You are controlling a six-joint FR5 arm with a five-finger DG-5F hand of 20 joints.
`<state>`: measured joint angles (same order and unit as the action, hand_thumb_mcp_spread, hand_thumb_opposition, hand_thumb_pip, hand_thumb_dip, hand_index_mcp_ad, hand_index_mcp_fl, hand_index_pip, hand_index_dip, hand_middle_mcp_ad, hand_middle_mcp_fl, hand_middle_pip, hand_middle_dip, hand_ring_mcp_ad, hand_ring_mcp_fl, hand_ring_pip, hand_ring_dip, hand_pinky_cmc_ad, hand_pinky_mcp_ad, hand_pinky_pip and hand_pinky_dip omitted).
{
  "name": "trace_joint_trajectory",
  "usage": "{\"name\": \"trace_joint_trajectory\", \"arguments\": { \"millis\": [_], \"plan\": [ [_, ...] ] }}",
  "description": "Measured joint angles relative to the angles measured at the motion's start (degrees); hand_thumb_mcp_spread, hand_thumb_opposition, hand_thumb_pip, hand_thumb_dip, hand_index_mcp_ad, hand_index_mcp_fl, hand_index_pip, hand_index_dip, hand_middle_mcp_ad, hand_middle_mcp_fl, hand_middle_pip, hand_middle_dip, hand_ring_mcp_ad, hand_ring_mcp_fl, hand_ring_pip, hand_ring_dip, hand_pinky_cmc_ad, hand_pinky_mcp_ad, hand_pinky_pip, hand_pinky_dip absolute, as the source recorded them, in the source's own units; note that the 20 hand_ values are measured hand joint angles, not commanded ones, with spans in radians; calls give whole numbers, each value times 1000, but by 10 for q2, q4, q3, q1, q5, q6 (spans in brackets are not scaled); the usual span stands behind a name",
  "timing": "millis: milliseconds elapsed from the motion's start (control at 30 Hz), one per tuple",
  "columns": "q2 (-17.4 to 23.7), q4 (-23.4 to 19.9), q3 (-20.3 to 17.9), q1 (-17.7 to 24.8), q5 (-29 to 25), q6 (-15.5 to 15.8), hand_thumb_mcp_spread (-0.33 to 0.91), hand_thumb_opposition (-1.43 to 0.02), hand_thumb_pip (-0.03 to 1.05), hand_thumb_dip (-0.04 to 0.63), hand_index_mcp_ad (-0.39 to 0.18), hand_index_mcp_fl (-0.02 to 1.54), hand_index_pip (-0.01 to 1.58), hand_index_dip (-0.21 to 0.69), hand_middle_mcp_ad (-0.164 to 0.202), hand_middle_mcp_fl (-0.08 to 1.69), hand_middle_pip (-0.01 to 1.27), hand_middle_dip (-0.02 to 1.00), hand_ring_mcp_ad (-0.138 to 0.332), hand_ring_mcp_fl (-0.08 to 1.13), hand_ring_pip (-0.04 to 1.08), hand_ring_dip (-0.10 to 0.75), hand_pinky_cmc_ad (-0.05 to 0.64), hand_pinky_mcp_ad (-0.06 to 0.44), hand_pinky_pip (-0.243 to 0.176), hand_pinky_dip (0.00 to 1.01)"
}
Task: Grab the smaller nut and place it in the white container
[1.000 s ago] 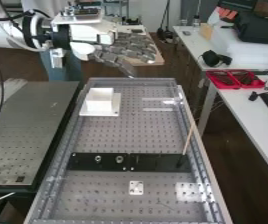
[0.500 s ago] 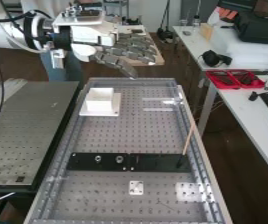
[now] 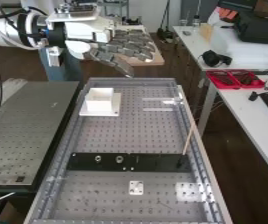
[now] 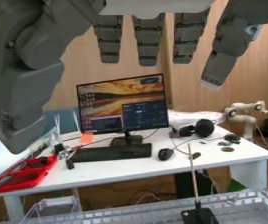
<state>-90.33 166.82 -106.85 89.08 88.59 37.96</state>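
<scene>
No text, label, brand, number or sign can be read in either view — any lettering on the monitor (image 4: 123,106) or on the keyboard (image 4: 111,153) is too small to make out.

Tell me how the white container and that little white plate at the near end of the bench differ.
The white container rises as a box from a wider base; the small white plate lies flat. The container is clearly larger, while the plate shows dark spots on its face. Both are white and rest on the perforated bench top.
</scene>
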Motion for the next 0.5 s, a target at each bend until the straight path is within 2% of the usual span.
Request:
{"name": "trace_joint_trajectory", "arguments": {
  "millis": [500],
  "plan": [
    [8, 0, -5, 3, -35, -6, 143, -761, 569, 126, -113, 40, 101, 302, 82, 7, 120, 237, 178, 0, 87, 122, 415, 312, -129, 686]
  ]
}}
